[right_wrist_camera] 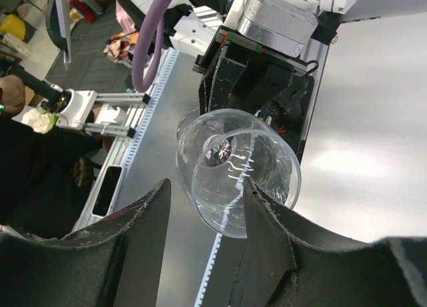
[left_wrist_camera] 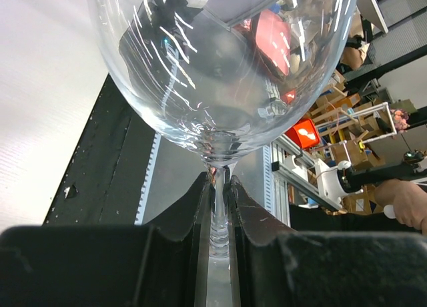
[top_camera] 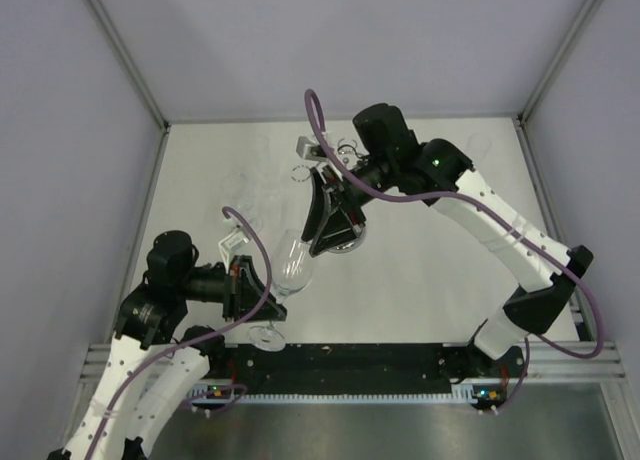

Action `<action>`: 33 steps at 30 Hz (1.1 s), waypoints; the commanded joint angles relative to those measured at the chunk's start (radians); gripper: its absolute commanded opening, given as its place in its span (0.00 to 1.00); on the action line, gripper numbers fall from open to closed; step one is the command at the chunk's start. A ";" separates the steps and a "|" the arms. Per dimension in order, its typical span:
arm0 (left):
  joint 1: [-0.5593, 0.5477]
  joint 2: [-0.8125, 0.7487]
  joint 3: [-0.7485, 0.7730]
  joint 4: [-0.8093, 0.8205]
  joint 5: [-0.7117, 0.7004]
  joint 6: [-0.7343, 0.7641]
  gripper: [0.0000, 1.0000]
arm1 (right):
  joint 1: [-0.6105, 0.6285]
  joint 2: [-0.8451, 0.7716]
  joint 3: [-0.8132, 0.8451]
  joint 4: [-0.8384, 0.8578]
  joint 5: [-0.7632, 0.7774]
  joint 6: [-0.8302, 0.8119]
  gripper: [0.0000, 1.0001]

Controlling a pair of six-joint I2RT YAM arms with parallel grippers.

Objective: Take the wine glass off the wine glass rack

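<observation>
The wine glass (top_camera: 293,263) is clear and lies tilted, with its foot (top_camera: 265,335) toward the near edge. My left gripper (top_camera: 262,295) is shut on its stem. In the left wrist view the stem (left_wrist_camera: 219,217) is pinched between the black fingers (left_wrist_camera: 190,217), with the bowl (left_wrist_camera: 220,67) just beyond. My right gripper (top_camera: 330,242) is open and empty, just beyond the bowl's mouth. In the right wrist view the bowl (right_wrist_camera: 237,180) shows mouth-on past the spread fingers (right_wrist_camera: 143,217). The wine glass rack (top_camera: 346,147) shows as chrome wire loops and a round base, partly hidden behind the right gripper, apart from the glass.
The white table (top_camera: 430,270) is walled by grey panels at the left, back and right. A black strip and metal rail (top_camera: 360,365) run along the near edge between the arm bases. A purple cable (top_camera: 320,130) loops above the right wrist.
</observation>
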 commanded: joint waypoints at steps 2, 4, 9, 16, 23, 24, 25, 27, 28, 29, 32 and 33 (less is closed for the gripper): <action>-0.010 0.008 0.052 0.006 0.001 0.043 0.00 | 0.012 0.011 -0.001 -0.001 -0.082 -0.032 0.43; -0.010 0.006 0.050 0.005 -0.004 0.044 0.00 | 0.011 0.012 -0.001 -0.003 -0.099 -0.034 0.36; -0.015 0.009 0.052 0.003 -0.005 0.048 0.00 | 0.014 0.009 -0.002 -0.004 -0.125 -0.031 0.31; -0.017 0.022 0.061 -0.003 -0.010 0.054 0.00 | 0.041 0.008 -0.010 -0.006 -0.131 -0.028 0.32; -0.017 0.022 0.070 -0.018 -0.015 0.061 0.00 | 0.058 0.019 -0.012 -0.016 -0.124 -0.034 0.25; -0.018 0.022 0.073 -0.018 -0.015 0.061 0.00 | 0.057 0.020 -0.010 -0.019 -0.124 -0.035 0.21; -0.017 0.023 0.072 -0.018 -0.016 0.063 0.00 | 0.057 0.020 -0.012 -0.021 -0.124 -0.035 0.17; -0.017 0.026 0.073 -0.020 -0.019 0.066 0.00 | 0.061 0.020 -0.010 -0.029 -0.125 -0.041 0.05; -0.018 0.028 0.075 -0.020 -0.021 0.066 0.00 | 0.063 0.020 -0.010 -0.032 -0.124 -0.045 0.00; -0.017 0.031 0.076 -0.020 -0.022 0.067 0.00 | 0.065 0.020 -0.013 -0.038 -0.125 -0.051 0.00; -0.018 0.038 0.083 -0.024 -0.038 0.077 0.00 | 0.071 0.011 -0.028 -0.053 -0.121 -0.074 0.00; -0.017 0.043 0.084 -0.029 -0.042 0.083 0.00 | 0.072 0.006 -0.035 -0.053 -0.122 -0.078 0.00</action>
